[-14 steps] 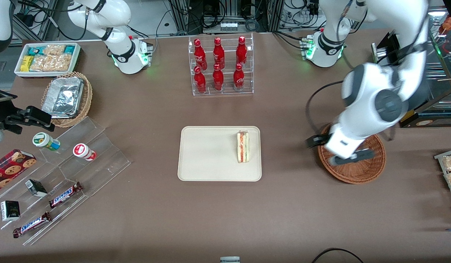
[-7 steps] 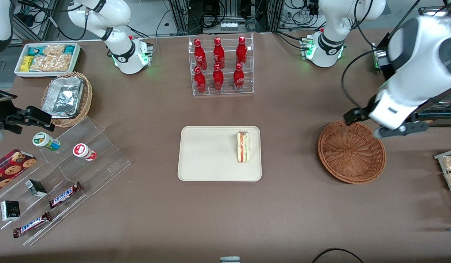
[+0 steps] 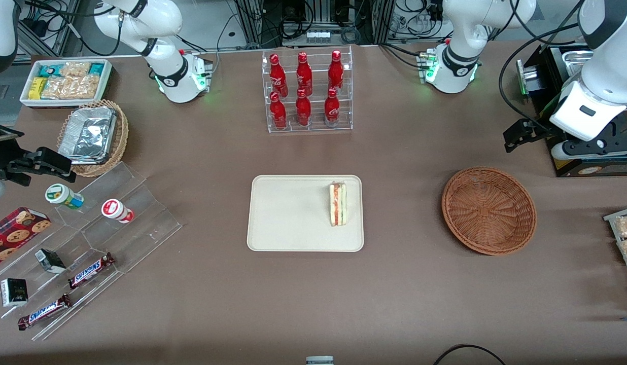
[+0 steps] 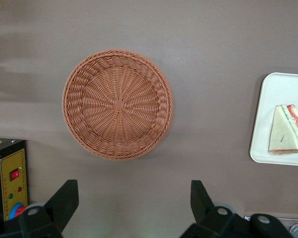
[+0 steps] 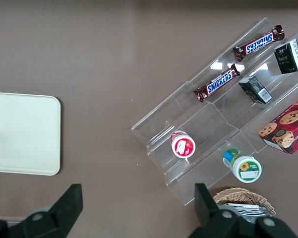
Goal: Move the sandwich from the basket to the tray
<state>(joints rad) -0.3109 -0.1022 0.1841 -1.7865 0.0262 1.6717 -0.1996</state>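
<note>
Lying on tray (image 3: pixel 288 218): sandwich (image 3: pixel 338 204) | end effector (image 4: pixel 131 198) spread wide, high above basket (image 3: pixel 488 210)

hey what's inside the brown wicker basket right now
Nothing: the basket shows only bare weave, nothing covered. The sandwich lies on the tray. The gripper hangs open above the table beside the basket.

Sandwich (image 3: pixel 338 204) lies on the tray (image 3: pixel 288 213) — at the end toward the basket (image 3: pixel 488 210). Gripper (image 4: pixel 131 198), fingers spread, hangs above the table, near the basket.
</note>
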